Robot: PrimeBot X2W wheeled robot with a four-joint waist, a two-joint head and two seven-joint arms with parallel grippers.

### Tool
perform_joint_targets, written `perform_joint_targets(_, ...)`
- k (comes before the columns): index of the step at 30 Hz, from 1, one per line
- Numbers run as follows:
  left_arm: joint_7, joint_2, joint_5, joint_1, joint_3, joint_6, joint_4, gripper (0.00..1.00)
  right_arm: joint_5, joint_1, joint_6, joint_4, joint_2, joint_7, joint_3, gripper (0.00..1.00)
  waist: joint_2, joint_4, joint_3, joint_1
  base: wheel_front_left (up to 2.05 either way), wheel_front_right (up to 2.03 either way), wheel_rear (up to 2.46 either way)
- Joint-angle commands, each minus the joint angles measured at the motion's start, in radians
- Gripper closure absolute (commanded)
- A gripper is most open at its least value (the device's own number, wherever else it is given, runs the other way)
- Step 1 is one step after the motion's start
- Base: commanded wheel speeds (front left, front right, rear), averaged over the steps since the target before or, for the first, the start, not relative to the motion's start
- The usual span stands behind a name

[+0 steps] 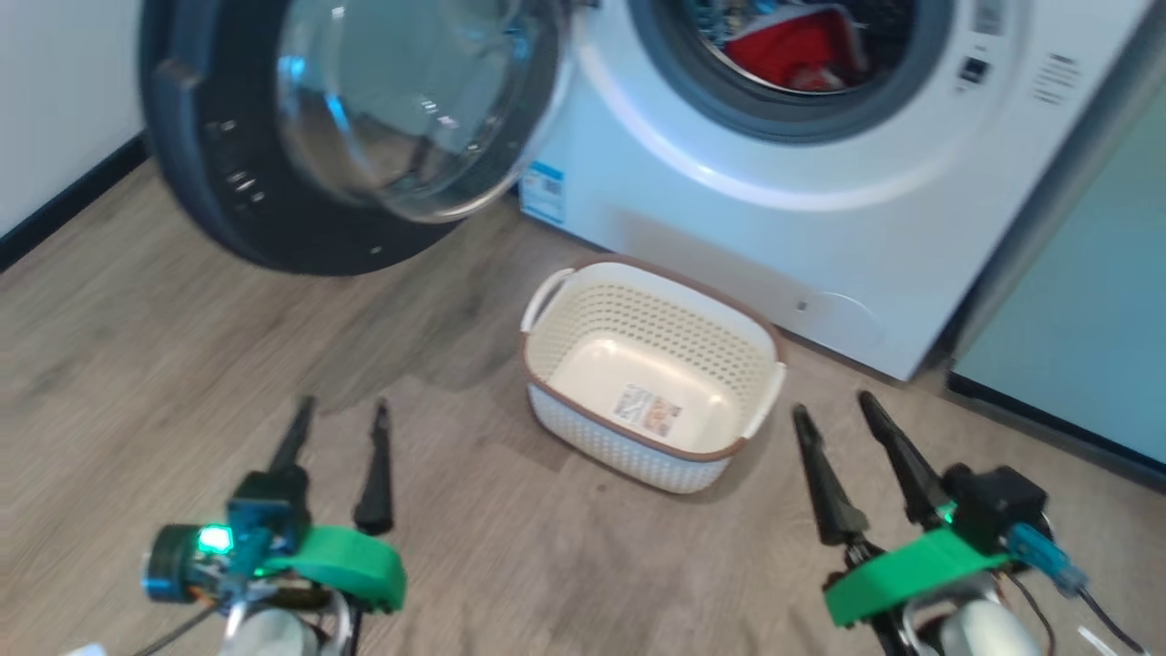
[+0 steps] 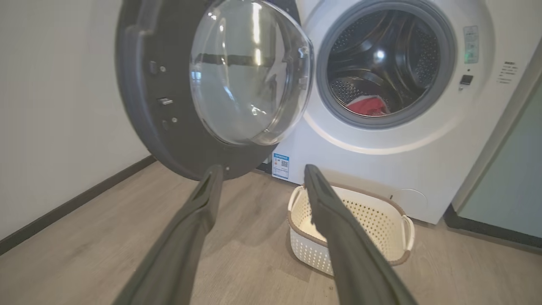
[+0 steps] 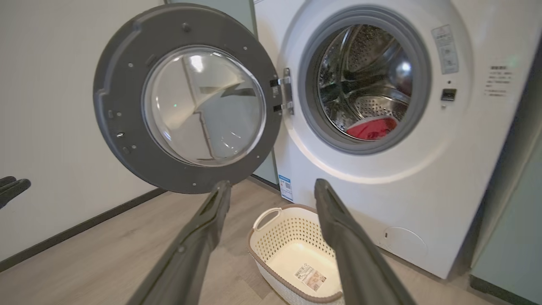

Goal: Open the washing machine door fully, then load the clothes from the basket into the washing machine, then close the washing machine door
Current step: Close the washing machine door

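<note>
Red clothes (image 1: 794,50): low in your washing machine (image 1: 729,210) drum.
Basket (image 1: 651,364): on floor just before it.
Door (image 1: 209,182): swung wide, your left.
Left gripper (image 1: 344,404): fingers apart.
Right gripper (image 1: 832,404): fingers apart.

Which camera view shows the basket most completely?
The head view: the whole basket shows, empty, sticker visible. In the left wrist view the left claw's finger crosses it; in the right wrist view the right claw's finger and the bottom edge cut it.

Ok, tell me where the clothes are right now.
The clothes lie low in the drum of the washing machine, right of the open washing machine door in the right wrist view; the basket on the floor below is empty.
</note>
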Motion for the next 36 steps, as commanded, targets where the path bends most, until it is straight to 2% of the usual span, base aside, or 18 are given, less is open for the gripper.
perform_joint_targets(1, -0.010, 0.002, 0.006, -0.043, 0.058, 0.012, -0.055, 0.00, 0.004, -0.078, 0.000, -0.033, -0.003, -0.006, 0.047, 0.00, 0.0000, 0.043, 0.019, 0.0000, 0.00, 0.00, 0.00)
perform_joint_targets(14, -0.010, -0.001, -0.006, 0.011, 0.141, 0.053, -0.148, 0.00, 0.006, -0.214, 0.000, 0.045, -0.003, -0.006, 0.155, 0.00, 0.0000, 0.076, 0.079, 0.0000, 0.00, 0.00, 0.00)
perform_joint_targets(27, -0.010, -0.001, -0.021, 0.018, 0.115, 0.083, -0.160, 0.00, 0.007, -0.221, 0.000, 0.061, -0.003, -0.006, 0.155, 0.00, 0.0000, 0.072, 0.071, 0.0000, 0.00, 0.00, 0.00)
perform_joint_targets(36, -0.010, -0.002, -0.016, 0.013, 0.110, 0.082, -0.151, 0.00, 0.003, -0.206, 0.000, 0.056, -0.003, -0.006, 0.147, 0.00, 0.0000, 0.068, 0.063, 0.0000, 0.00, 0.00, 0.00)
